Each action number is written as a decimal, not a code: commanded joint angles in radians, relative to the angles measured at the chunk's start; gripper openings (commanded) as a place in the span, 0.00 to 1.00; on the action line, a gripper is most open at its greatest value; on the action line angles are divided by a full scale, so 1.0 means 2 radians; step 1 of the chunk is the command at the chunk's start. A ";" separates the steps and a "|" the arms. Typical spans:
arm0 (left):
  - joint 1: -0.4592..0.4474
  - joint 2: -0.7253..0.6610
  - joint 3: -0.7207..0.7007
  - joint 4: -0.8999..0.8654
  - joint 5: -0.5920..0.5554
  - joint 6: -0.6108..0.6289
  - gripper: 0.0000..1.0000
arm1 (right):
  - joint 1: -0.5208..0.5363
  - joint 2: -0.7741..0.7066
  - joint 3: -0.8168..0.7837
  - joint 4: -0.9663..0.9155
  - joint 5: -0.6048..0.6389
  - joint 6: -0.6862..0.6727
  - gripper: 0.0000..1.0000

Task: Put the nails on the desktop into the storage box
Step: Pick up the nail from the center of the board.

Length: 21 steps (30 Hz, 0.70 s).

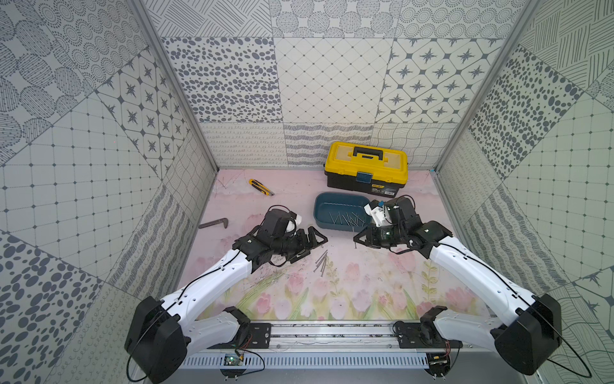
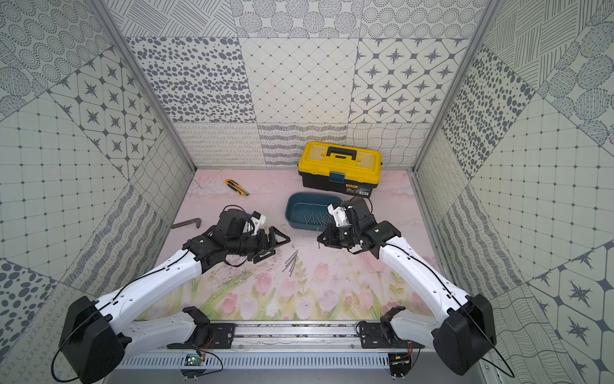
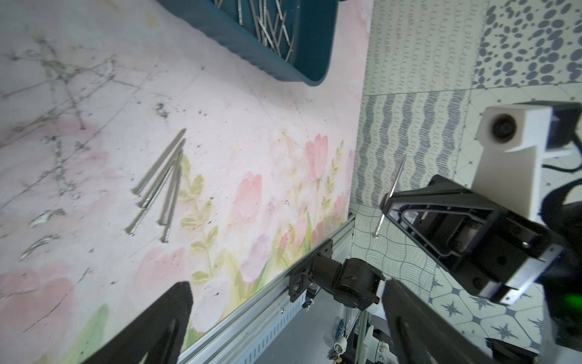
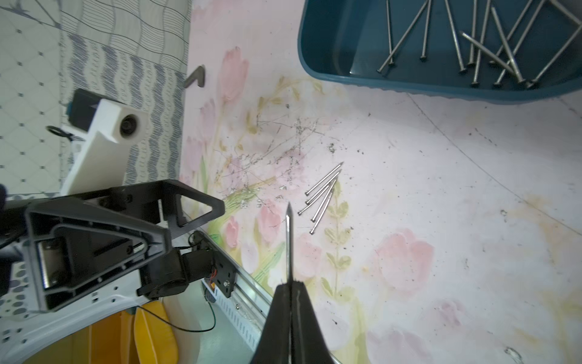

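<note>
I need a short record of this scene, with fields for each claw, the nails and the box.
left claw: open, empty
right claw: shut on one nail
loose nails: five, bunched on the desktop between the claws
storage box: open, no lid
boxed nails: many, lying crossed inside
other things: toolbox, utility knife, L-shaped bar

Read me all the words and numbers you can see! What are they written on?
Toolbox, sticker on its black front: there is print, but too small and blurred to read.
Knife: no print that I can make out.
Box, nails, desktop: no words on them.
So nothing here can be read.
</note>
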 commanded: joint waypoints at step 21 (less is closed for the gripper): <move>-0.043 0.146 0.225 0.164 0.146 -0.048 0.86 | -0.062 0.011 0.116 0.043 -0.183 0.041 0.00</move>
